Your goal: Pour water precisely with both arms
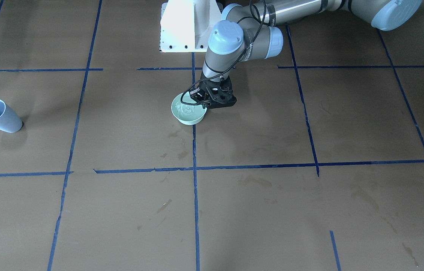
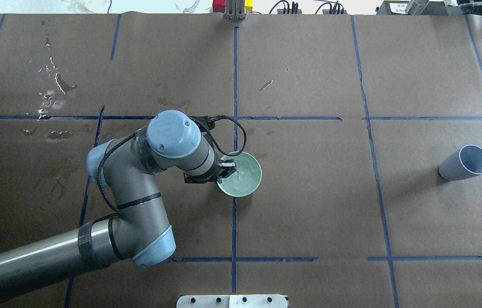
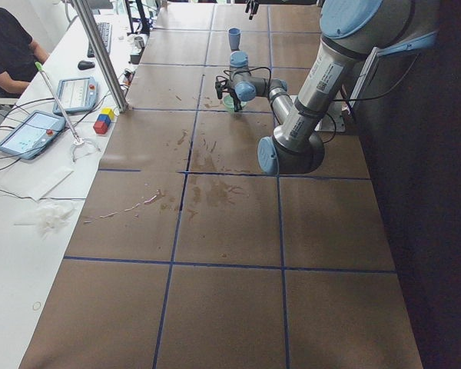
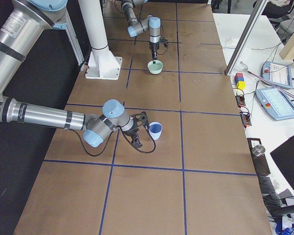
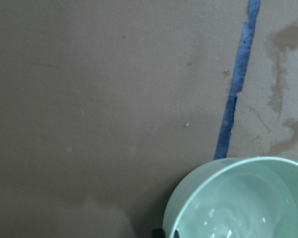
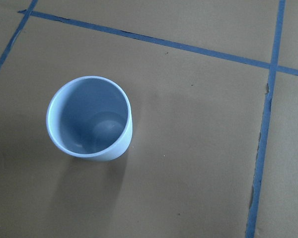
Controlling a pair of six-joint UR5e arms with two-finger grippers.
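Note:
A pale green bowl [image 2: 243, 177] stands on the brown table near its middle, and the water [image 1: 188, 109] shows in it as a glossy sheen. My left gripper [image 2: 228, 166] reaches straight down and is shut on the bowl's rim on the robot's side. In the left wrist view the bowl [image 5: 238, 198] sits at the bottom right. A light blue cup [image 2: 465, 163] stands upright far to the right, also seen in the right wrist view [image 6: 89, 118]. My right gripper [image 4: 141, 128] shows in the exterior right view, low beside the cup [image 4: 156, 130]; I cannot tell whether it is open or shut.
Wet stains and spilled droplets [image 2: 52, 92] mark the paper at the far left. The white pedestal base [image 1: 185, 26] stands behind the bowl. Blue tape lines [image 2: 234, 222] grid the table. Tablets [image 3: 32, 131] and a seated person [image 3: 8, 46] are beside the table.

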